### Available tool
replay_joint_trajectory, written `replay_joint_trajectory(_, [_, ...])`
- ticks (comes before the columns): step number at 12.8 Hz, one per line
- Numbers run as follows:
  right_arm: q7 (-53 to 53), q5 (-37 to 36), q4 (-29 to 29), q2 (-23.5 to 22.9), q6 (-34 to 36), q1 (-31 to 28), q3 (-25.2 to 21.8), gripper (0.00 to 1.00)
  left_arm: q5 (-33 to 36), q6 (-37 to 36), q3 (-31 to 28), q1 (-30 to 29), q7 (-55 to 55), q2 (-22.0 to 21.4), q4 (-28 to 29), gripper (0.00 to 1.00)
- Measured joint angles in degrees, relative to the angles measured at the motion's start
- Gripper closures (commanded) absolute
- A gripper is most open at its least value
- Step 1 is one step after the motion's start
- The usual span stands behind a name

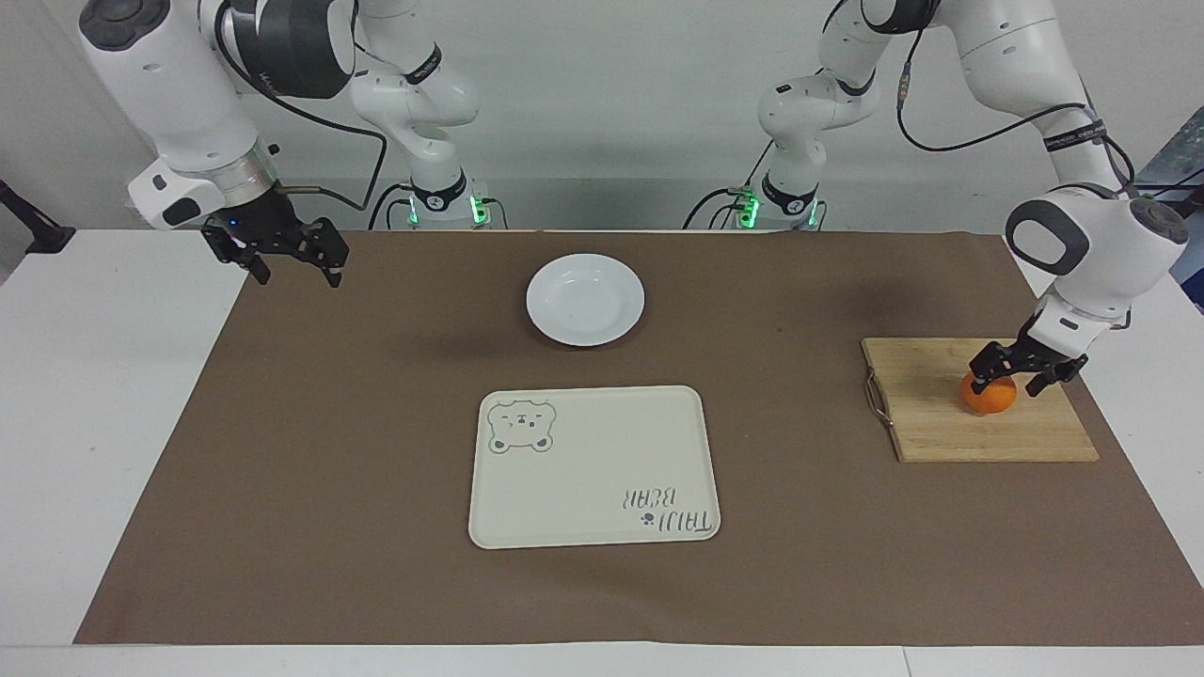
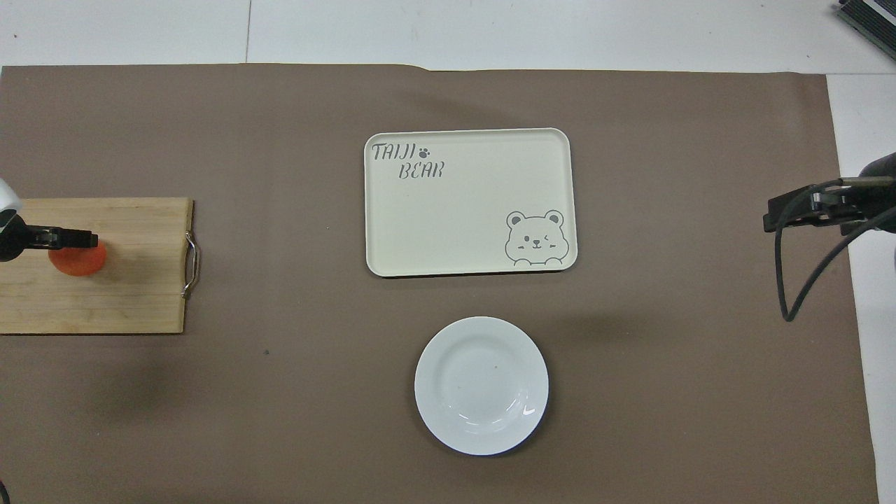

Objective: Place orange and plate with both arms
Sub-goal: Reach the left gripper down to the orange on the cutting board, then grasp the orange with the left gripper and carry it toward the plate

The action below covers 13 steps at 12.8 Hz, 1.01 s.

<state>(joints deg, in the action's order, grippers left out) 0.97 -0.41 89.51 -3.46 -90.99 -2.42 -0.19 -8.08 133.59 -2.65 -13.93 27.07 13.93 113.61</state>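
Observation:
The orange (image 1: 990, 399) lies on a wooden cutting board (image 1: 978, 434) at the left arm's end of the table. My left gripper (image 1: 1006, 385) is open and low over the orange, with a finger at each side of its top. In the overhead view a dark finger (image 2: 70, 239) covers part of the orange (image 2: 78, 263). The white plate (image 1: 585, 299) sits empty on the brown mat, nearer to the robots than the tray; it also shows in the overhead view (image 2: 481, 385). My right gripper (image 1: 297, 276) is open and empty, waiting above the mat's edge at the right arm's end.
A cream tray with a bear drawing (image 1: 593, 465) lies mid-table, farther from the robots than the plate; it also shows in the overhead view (image 2: 469, 203). The cutting board (image 2: 133, 280) has a metal handle on the side toward the tray. A brown mat (image 1: 376, 423) covers the table.

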Motion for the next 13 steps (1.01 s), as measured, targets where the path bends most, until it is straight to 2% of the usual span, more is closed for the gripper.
replay_joint_trajectory(6, [0.00, 0.00, 0.00, 0.00, 0.00, 0.00, 0.00, 0.00, -0.14, 1.91, 0.37, 0.22, -3.11, 0.32, 1.38, 0.00])
replay_joint_trajectory(7, [0.00, 0.00, 0.00, 0.00, 0.00, 0.00, 0.00, 0.00, -0.14, 1.91, 0.36, 0.22, -3.16, 0.32, 1.83, 0.14])
replay_joint_trajectory(8, [0.00, 0.00, 0.00, 0.00, 0.00, 0.00, 0.00, 0.00, -0.15, 1.91, 0.30, 0.21, -3.32, 0.32, 2.37, 0.39])
replay_joint_trajectory(9, [0.00, 0.00, 0.00, 0.00, 0.00, 0.00, 0.00, 0.00, -0.15, 1.92, 0.17, 0.19, -3.41, 0.31, 2.74, 0.55])
replay_joint_trajectory(11, [0.00, 0.00, 0.00, 0.00, 0.00, 0.00, 0.00, 0.00, -0.21, 2.21, 0.01, 0.15, -3.49, 0.12, 2.87, 1.00])
replay_joint_trajectory(13, [0.00, 0.00, 0.00, 0.00, 0.00, 0.00, 0.00, 0.00, -0.21, 2.69, -0.07, 0.14, -3.49, 0.13, 3.06, 1.00])
